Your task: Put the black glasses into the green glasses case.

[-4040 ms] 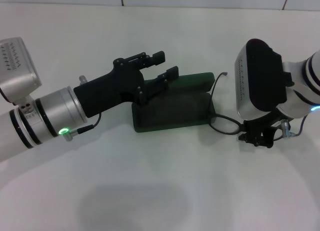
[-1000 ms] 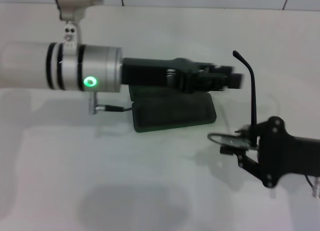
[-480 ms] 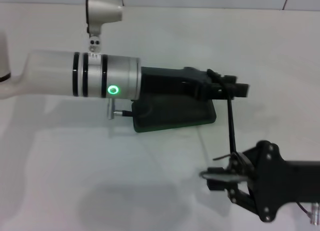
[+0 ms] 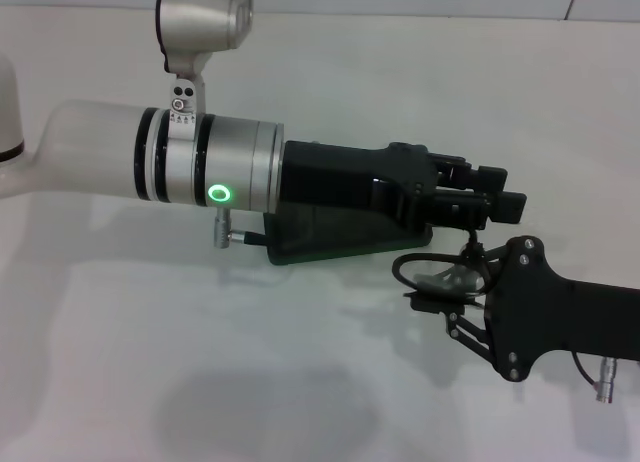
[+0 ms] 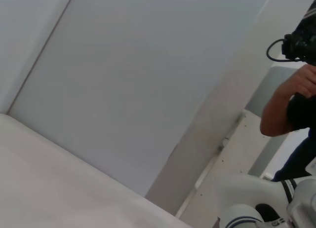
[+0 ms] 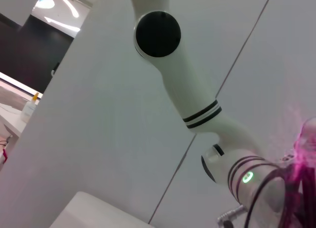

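We see 2 claws working above the white table [image 4: 120, 362]. The right claw [image 4: 440, 300] pinches the glasses [image 4: 432, 274] by the frame and holds them in the air. The left claw [image 4: 490, 204] is just above them; it is partly spread. The case [image 4: 330, 230] lies beside both claws, under the left arm. We judge the left claw is there to take or fold a temple arm.

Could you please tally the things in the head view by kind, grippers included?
Glasses: 1, the black glasses, held by the right gripper.
Cases: 1, the green glasses case.
Grippers: 2, the left gripper and the right gripper.
Total: 4.
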